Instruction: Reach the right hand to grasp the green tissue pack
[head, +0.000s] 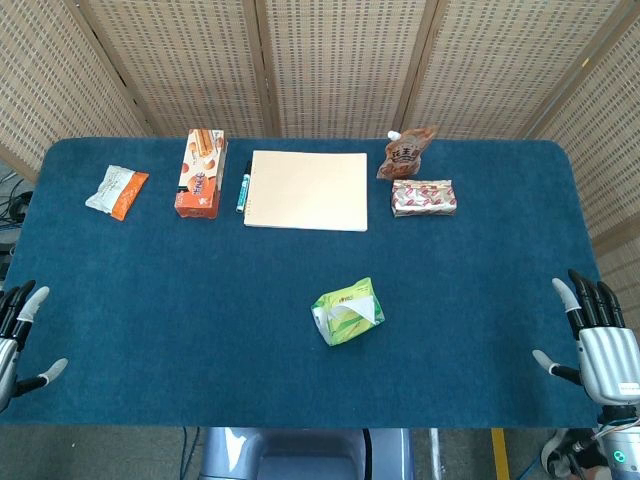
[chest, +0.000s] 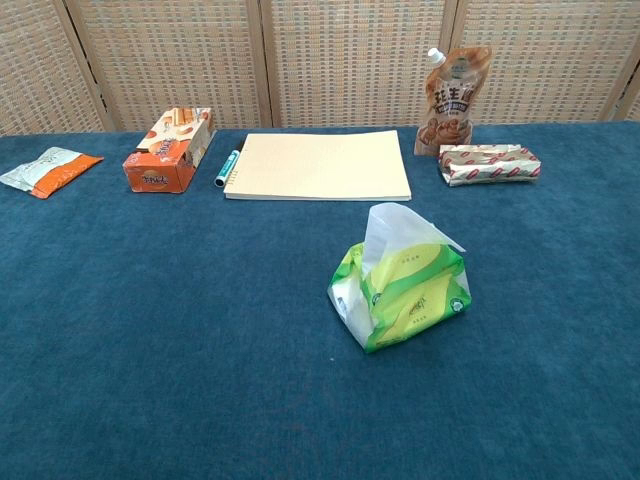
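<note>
Green plastic tissue pack (chest: 405, 290) sits mid-table, well left and forward of your right hand (head: 597, 338), fingers spread, empty; it's the nearer hand.

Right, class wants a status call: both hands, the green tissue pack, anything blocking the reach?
Right hand open at the table's right edge, left hand open at the left edge. Green tissue pack untouched, mid-table. Path from the right hand looks unobstructed.
</note>
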